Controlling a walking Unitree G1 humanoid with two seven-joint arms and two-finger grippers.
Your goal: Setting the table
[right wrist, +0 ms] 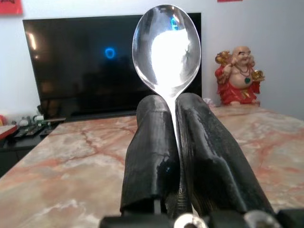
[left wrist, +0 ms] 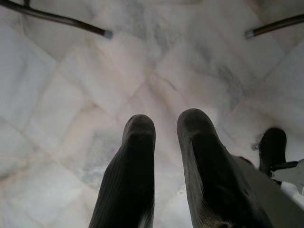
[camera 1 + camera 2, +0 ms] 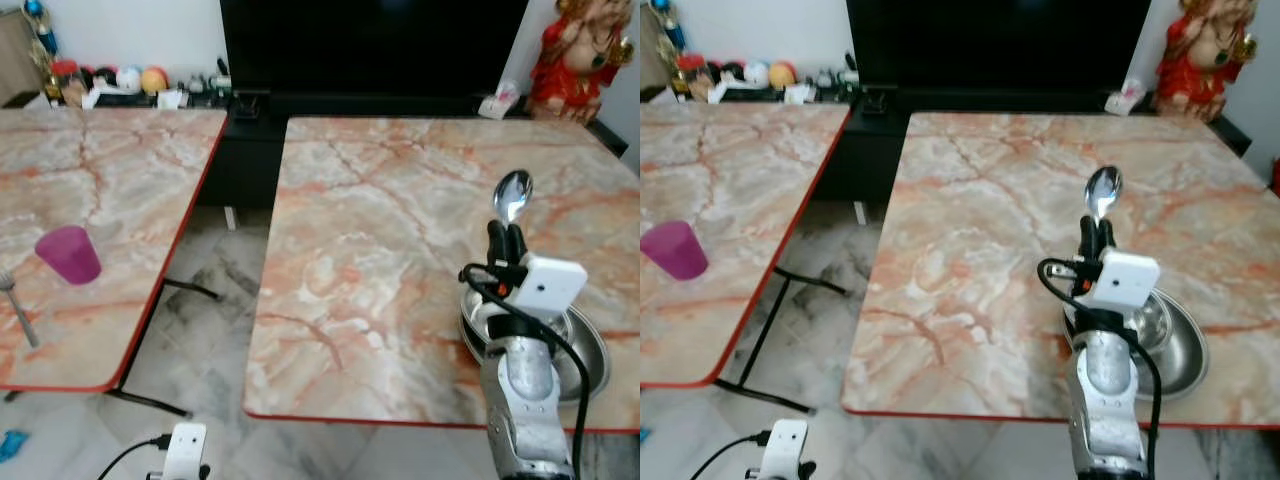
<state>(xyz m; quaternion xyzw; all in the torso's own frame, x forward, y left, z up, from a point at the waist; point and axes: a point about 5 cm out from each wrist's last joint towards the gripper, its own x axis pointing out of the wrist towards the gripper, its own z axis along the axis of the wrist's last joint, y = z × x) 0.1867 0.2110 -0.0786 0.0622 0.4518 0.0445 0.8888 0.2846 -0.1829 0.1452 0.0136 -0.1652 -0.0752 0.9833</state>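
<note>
A spoon [image 3: 513,195] is held upright, clamped between the fingers of the right gripper [image 3: 506,240], above the marble table [image 3: 380,260] beside a steel bowl [image 3: 585,360] (already set down). The spoon is yet to be placed; a pink cup [image 3: 68,254] and fork [image 3: 18,310] are left on the neighbouring table [image 3: 120,170], while the left gripper [image 2: 164,128] hangs idle over the floor, its fingers slightly parted.

The left gripper [image 2: 164,124] hangs over the pale marble floor [image 2: 71,95], fingers [image 2: 135,161] slightly apart (nothing between them). Two dark table legs [image 2: 61,20] end at eleven and two o'clock.
</note>
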